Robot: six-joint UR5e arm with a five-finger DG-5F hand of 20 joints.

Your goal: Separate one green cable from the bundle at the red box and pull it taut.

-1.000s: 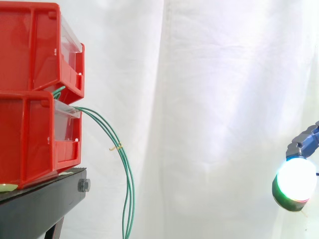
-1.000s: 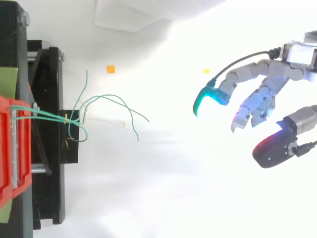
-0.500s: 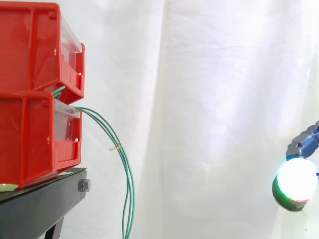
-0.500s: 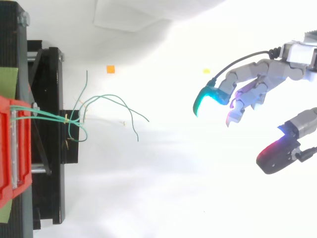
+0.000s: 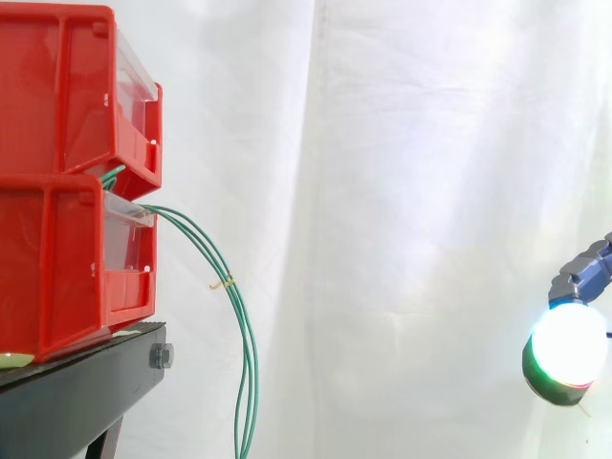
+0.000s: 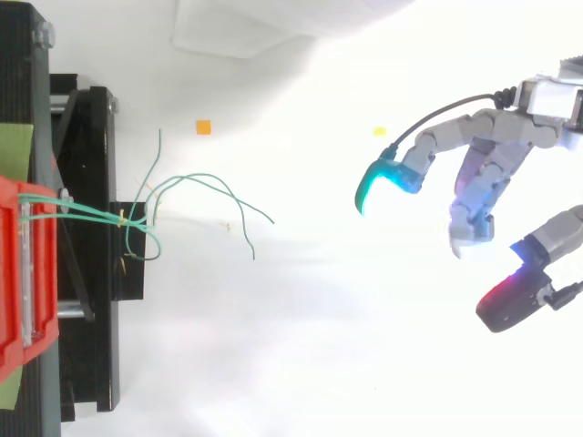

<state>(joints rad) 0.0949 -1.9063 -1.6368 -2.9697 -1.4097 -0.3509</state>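
Note:
Several thin green cables [image 5: 244,325] leave the gap between the two stacked red boxes [image 5: 57,258] and hang down in a bundle, held by a small tan tie. From above, the cables [image 6: 196,182] fan out to the right of the box edge [image 6: 18,273] with loose ends. My hand [image 6: 496,146] hovers far to the right of the cables, touching nothing. Its fingers are spread and relaxed, with a cyan fingertip [image 6: 375,185] nearest the cables and a red one [image 6: 506,300] lower down. In the side view a glowing white fingertip [image 5: 569,346] sits at the right edge.
The boxes stand on a black stand [image 5: 76,392] at the left. A white curtain hangs behind. A small orange marker [image 6: 203,127] and a yellow one [image 6: 379,131] lie on the white floor above the cables and the cyan fingertip in the top view.
The middle fingers have swung from near the cyan fingertip down and to the right, curling in. The red-tipped digit has shifted slightly lower. The cables have not moved.

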